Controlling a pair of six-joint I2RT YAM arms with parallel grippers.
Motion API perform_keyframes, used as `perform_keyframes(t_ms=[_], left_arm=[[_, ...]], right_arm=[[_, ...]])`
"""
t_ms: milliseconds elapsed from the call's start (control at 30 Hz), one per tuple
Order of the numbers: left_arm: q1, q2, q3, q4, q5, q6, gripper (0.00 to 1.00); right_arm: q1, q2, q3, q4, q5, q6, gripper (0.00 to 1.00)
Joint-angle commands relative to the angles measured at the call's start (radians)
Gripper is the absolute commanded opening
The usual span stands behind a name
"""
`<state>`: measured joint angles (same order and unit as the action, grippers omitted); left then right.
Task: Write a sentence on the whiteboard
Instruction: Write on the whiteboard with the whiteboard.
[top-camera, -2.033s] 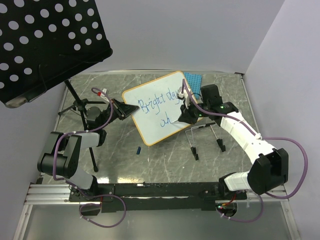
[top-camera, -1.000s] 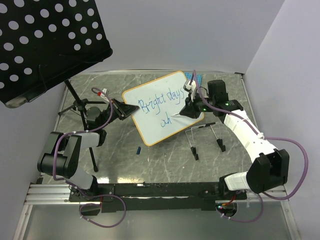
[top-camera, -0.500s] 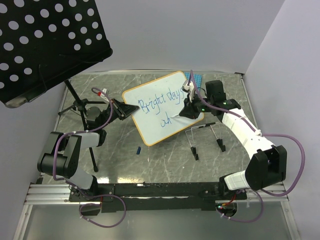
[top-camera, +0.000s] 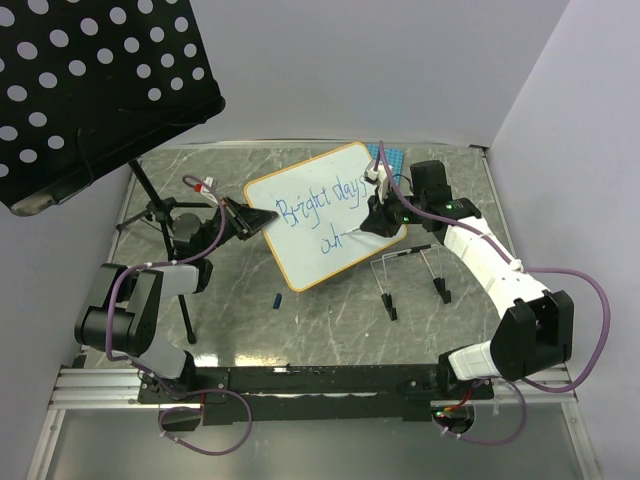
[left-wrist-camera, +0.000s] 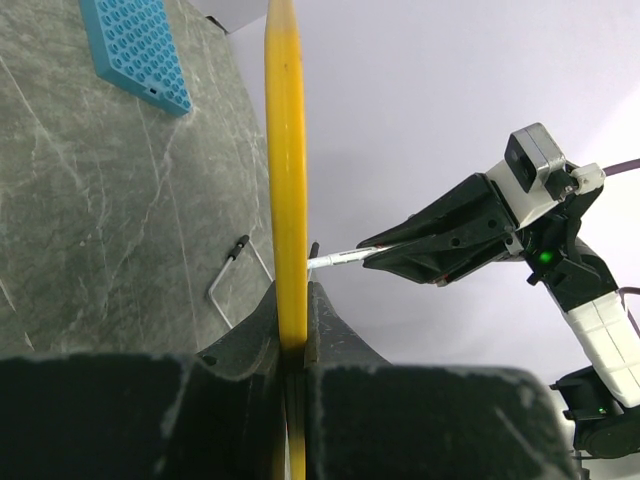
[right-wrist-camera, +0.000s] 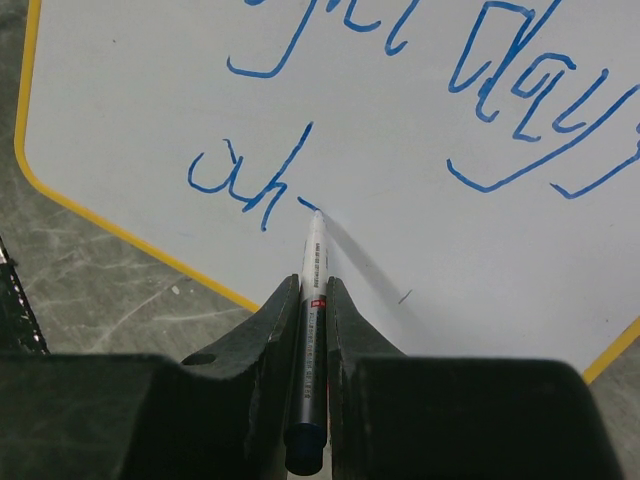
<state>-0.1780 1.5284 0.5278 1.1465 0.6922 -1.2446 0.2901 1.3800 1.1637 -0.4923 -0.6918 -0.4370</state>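
The whiteboard (top-camera: 322, 217) is set askew at the middle of the table (top-camera: 300, 335). Its left edge is clamped by the left gripper (top-camera: 262, 218). The right gripper (top-camera: 364, 229) is placed over the board's right part, with a marker (right-wrist-camera: 312, 255) pinched between its jaws. The marker's tip is laid on the board just right of the lower line of the writing (top-camera: 318, 207). A plate (top-camera: 386, 157) is laid behind the board's far right corner. A wire stand (top-camera: 410, 268) is placed to the right of the board's near edge, and a cap (top-camera: 277, 299) on the table before the board. A music stand (top-camera: 90, 90) is set at the far left.
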Motion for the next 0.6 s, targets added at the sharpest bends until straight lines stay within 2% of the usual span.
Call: perform_keyframes(t_ms=[0,567], left_arm=[[0.003,-0.040,0.061,0.446,0.007,-0.064,0.01],[0.002,-0.037,0.060,0.452,0.006,-0.065,0.01]], right_arm=[[0.003,0.011,0.056,0.029,0.020,0.009,0.00],[0.026,0.036,0.073,0.018,-0.028,0.014,0.00]])
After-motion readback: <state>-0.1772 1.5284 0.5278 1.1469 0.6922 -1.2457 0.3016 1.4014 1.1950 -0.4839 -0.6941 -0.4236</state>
